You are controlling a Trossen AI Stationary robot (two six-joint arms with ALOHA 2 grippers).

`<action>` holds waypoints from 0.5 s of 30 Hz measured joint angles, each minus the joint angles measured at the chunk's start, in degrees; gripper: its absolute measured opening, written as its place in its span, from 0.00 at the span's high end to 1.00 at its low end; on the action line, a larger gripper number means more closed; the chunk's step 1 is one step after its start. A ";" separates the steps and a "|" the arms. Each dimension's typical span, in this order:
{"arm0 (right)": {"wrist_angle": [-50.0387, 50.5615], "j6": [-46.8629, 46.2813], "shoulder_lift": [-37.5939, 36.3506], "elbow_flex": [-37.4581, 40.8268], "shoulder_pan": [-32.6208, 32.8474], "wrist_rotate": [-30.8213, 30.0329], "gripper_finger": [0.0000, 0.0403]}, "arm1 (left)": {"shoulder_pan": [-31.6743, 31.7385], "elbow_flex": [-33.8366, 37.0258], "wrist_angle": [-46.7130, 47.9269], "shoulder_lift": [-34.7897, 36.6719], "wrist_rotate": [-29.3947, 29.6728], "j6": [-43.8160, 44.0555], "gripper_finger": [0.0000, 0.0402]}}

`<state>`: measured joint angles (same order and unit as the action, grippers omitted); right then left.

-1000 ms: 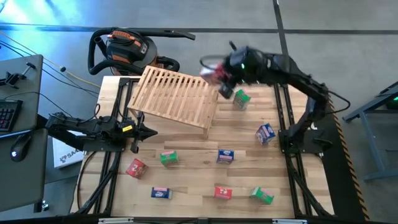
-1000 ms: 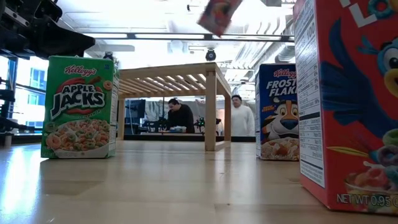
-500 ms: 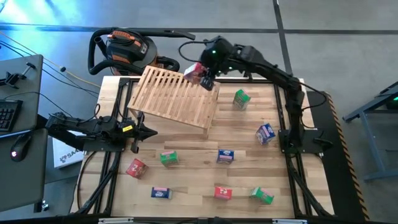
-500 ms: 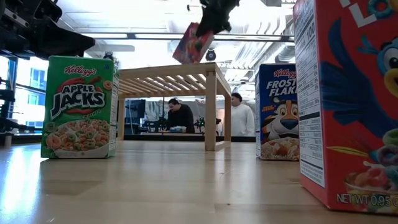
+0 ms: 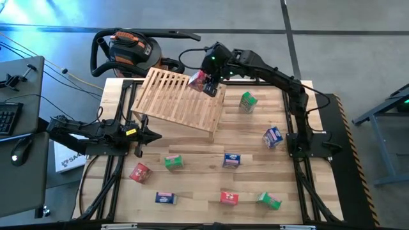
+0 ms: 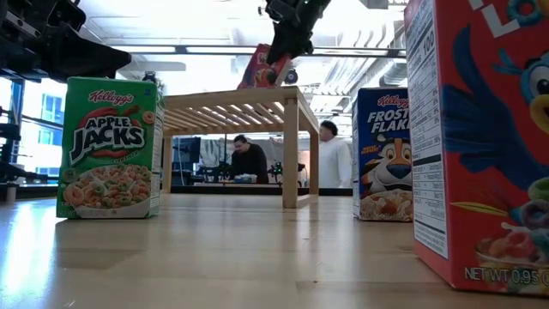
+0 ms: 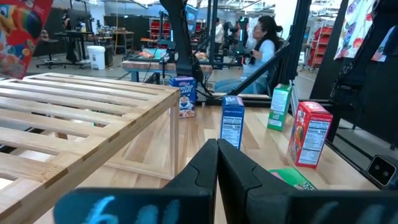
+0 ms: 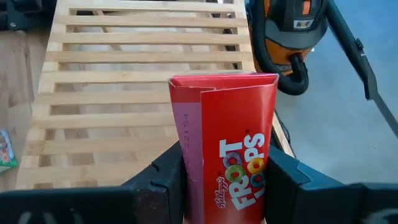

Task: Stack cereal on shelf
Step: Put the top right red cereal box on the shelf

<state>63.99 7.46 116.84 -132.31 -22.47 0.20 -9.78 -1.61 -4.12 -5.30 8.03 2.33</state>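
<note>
My workspace is evenly and brightly lit from overhead. At table level the ceiling lights (image 6: 360, 17) behind me blow out to white glare, and the red cereal box (image 6: 480, 146) nearest the lens looms large. A cool blue glow tints the floor (image 5: 38, 16) beyond the table's far left corner. My left fingers (image 7: 217, 180) are out of focus.

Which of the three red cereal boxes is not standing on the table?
The Froot Loops box, clamped in the right gripper above the shelf.
</note>
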 joint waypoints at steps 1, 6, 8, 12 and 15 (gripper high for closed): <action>0.03 0.08 0.22 0.00 0.01 0.03 0.67 | 0.00 0.00 0.00 0.00 0.00 0.00 1.00; -0.74 0.45 1.58 0.02 0.43 -0.64 0.67 | 0.00 0.00 0.00 0.00 0.00 0.44 1.00; -1.40 0.57 1.88 0.02 0.40 -1.09 0.67 | 0.00 0.00 0.03 -0.02 -0.02 0.44 1.00; -1.49 0.57 2.55 -0.02 0.40 -1.32 0.67 | 0.00 0.00 0.01 -0.02 -0.18 0.46 1.00; -2.10 0.85 2.53 -0.02 0.66 -1.61 0.67 | 0.00 0.00 0.06 -0.02 -0.26 0.46 1.00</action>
<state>61.89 8.31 119.37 -132.33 -21.81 -1.41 -9.78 -1.61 -4.06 -5.32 7.77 2.79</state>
